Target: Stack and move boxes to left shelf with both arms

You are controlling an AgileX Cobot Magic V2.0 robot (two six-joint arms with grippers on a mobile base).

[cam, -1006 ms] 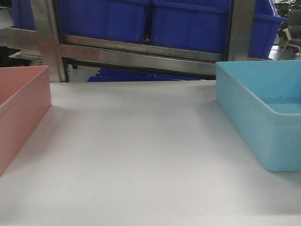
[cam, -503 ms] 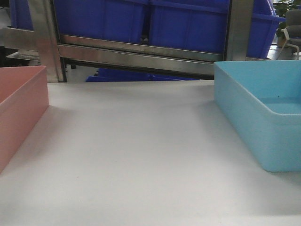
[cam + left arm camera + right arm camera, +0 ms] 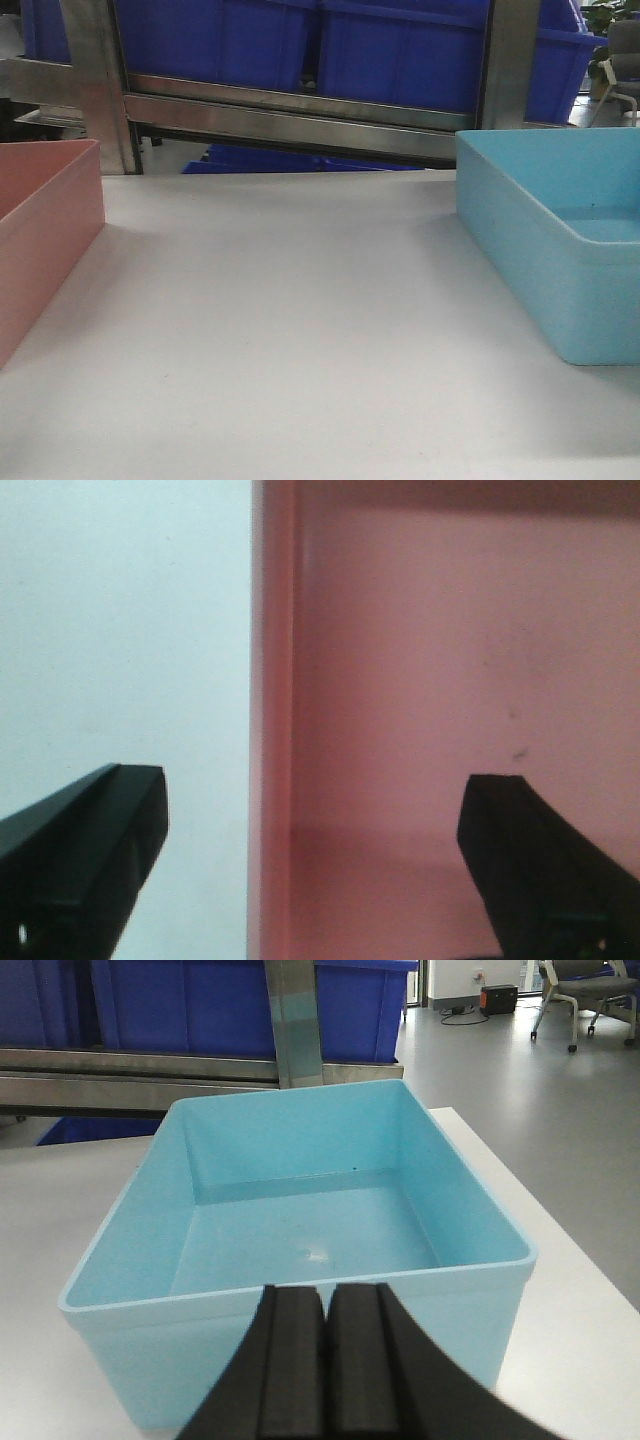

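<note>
Left hand is seen in its wrist view with the fingers held wide apart and nothing gripped: one dark finger is placed at the lower left over the white tabletop, the other at the lower right over the inside of the pink tub, so that the tub's wall is straddled. Right hand is shown at the bottom centre of its view with the fingers pressed together on nothing, set just in front of the near wall of the blue tub, which is seen to hold nothing. In the front view the pink tub is found at the left edge and the blue tub at the right, well apart, both resting on the tabletop. Behind them, across the top, a steel frame carrying dark blue crates is seen.
</note>
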